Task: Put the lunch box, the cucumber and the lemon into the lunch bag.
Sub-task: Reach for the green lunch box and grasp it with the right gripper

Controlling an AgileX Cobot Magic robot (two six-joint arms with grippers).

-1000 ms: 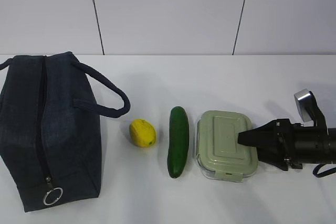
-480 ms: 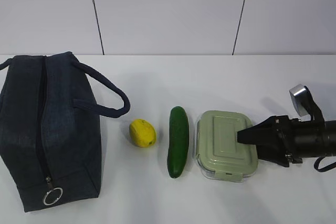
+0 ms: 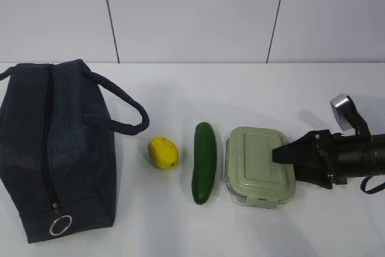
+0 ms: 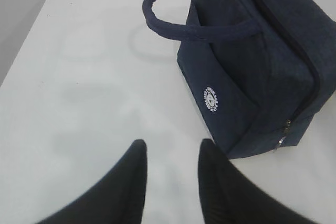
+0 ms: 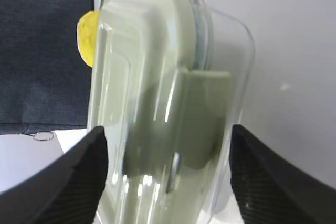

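Now spread wider than a second ago: right gripper point(image 3: 283, 156) straddling lunch box point(image 3: 258, 167), lower right, ungrasped; grasp imminent. Left gripper point(image 4: 170, 174) parted, empty, beside closed lunch bag point(image 3: 54, 148).

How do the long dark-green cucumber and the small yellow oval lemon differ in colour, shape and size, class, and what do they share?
Colour: the long dark-green cucumber is deep green; the small yellow oval lemon is bright yellow.
Shape: the cucumber is a slim, slightly curved rod; the lemon is a stubby oval.
Size: the cucumber is far longer than the lemon.
Shared: both lie loose on the white table, side by side, not yet in the bag.
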